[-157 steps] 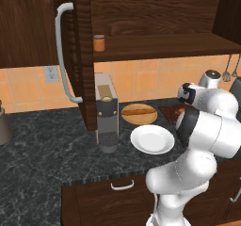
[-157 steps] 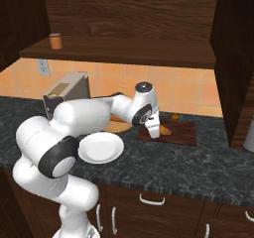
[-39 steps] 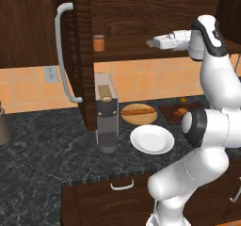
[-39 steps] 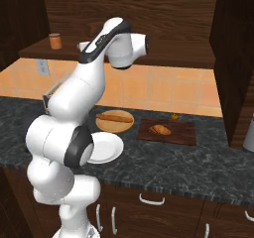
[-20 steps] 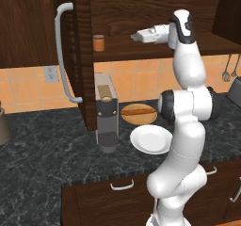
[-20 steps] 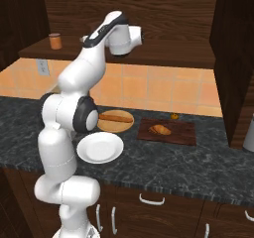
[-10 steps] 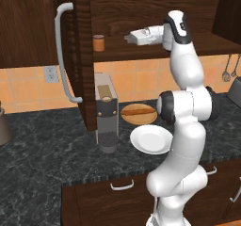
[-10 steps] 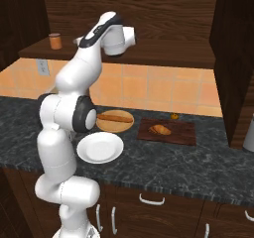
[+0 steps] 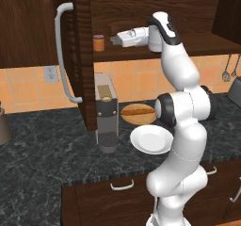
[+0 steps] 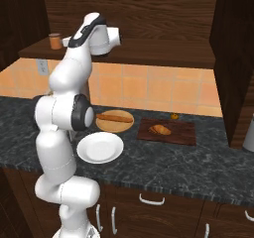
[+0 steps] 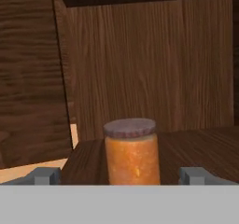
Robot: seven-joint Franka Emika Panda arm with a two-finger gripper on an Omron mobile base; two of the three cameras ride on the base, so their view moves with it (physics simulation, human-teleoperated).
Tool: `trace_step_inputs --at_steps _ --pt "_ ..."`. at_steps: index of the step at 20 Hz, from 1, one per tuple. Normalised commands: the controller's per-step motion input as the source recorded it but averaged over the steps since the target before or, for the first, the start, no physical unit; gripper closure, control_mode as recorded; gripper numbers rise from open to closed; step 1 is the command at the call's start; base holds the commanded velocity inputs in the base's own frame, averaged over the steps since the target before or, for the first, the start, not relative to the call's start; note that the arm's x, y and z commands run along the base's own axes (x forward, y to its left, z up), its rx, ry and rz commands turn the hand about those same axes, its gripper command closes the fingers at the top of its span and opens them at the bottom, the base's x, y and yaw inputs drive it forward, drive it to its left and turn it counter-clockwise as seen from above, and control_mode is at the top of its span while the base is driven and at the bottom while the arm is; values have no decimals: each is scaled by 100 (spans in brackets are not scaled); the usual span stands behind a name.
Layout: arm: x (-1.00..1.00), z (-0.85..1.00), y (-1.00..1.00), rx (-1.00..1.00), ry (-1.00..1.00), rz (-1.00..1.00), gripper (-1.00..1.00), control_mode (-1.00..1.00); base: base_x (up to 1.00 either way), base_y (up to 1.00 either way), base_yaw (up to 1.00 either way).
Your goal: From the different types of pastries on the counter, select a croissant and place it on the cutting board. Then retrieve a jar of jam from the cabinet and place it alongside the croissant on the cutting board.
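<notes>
Left base view: the arm is reaching up and across into the open cabinet (image 9: 70,41), with the gripper (image 9: 114,39) pointing at the jar of jam (image 9: 98,43). The jar is standing upright at the left end of the shelf, near the gripper but apart from it. On the counter (image 9: 42,149) below, a baguette (image 9: 137,110) is lying on a round wooden plate (image 9: 139,118), and a white plate (image 9: 150,139) is sitting in front of it.

Right base view: the croissant (image 10: 160,129) is lying on the cutting board (image 10: 167,132), to the right of the wooden plate. The jar is standing on the shelf to the left of the arm's wrist.

Hand view: the jar is standing centered between the two fingertips (image 11: 45,175), which are spread wide on either side of it. The gripper is open, with nothing held.
</notes>
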Motion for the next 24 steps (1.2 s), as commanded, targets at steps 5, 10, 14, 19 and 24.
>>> trace_step_inputs --at_steps 5,10,14,19,24 --pt "0 0 42 0 -1 0 -100 -100 0 0 0" --pt "0 0 39 0 0 0 -100 -100 0 0 0" --pt "0 0 28 0 -1 0 -100 -100 0 0 0" --pt "0 0 20 0 0 0 100 -100 0 0 0" --pt "0 0 12 0 -2 0 100 -100 0 0 0"
